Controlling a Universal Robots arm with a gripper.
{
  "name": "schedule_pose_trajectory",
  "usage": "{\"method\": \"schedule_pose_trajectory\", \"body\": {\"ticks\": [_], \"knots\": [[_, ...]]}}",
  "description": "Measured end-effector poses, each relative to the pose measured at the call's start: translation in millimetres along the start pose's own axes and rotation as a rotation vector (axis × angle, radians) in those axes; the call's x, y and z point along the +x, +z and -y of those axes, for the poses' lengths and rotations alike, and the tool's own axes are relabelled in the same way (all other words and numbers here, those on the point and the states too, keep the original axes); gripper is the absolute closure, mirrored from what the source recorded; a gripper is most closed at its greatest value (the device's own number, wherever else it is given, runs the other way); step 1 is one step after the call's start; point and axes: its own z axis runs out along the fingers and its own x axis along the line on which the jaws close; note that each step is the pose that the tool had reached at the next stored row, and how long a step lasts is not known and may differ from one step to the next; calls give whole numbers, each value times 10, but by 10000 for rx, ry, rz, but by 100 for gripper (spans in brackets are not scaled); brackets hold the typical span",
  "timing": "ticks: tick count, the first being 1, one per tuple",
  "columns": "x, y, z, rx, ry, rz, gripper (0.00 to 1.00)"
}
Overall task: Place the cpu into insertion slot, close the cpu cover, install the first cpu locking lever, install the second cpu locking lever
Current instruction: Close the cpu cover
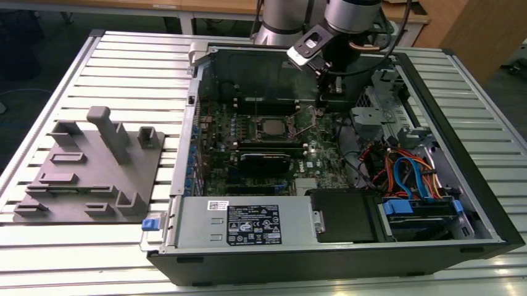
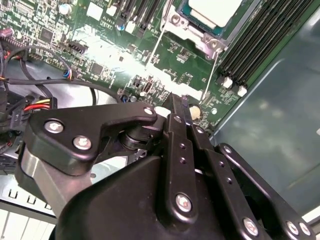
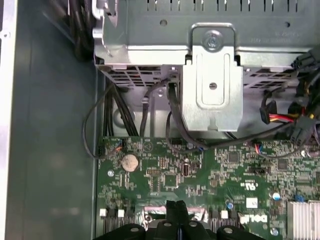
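The cpu (image 2: 214, 9), with its pale metal top, lies in the insertion slot (image 1: 271, 127) on the green board. The cpu cover (image 2: 192, 27) sits as a metal frame around it. Two thin wire locking levers (image 2: 212, 74) run from the socket's corners toward my gripper, and in the exterior view they appear raised (image 1: 308, 121). My gripper (image 2: 179, 102) is shut with nothing seen between the fingers. Its tips hover close to the free end of one lever. In the exterior view the gripper (image 1: 327, 103) hangs just to the socket's right; in the first wrist view its tips (image 3: 175, 206) point at the board.
The open computer case (image 1: 461, 203) lies on a slatted table. Memory slots (image 2: 260, 45) flank the socket. A metal drive bracket (image 3: 212, 85), cable bundles (image 3: 125, 115) and a coin battery (image 3: 130, 161) lie close to the gripper. A grey fixture plate (image 1: 91, 172) stands at the exterior view's left.
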Motion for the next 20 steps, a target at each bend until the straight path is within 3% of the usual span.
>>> {"method": "schedule_pose_trajectory", "body": {"ticks": [5,20], "knots": [[0,43,-27,-1,1,-2,90],[0,49,-61,-1,1,-2,90]]}}
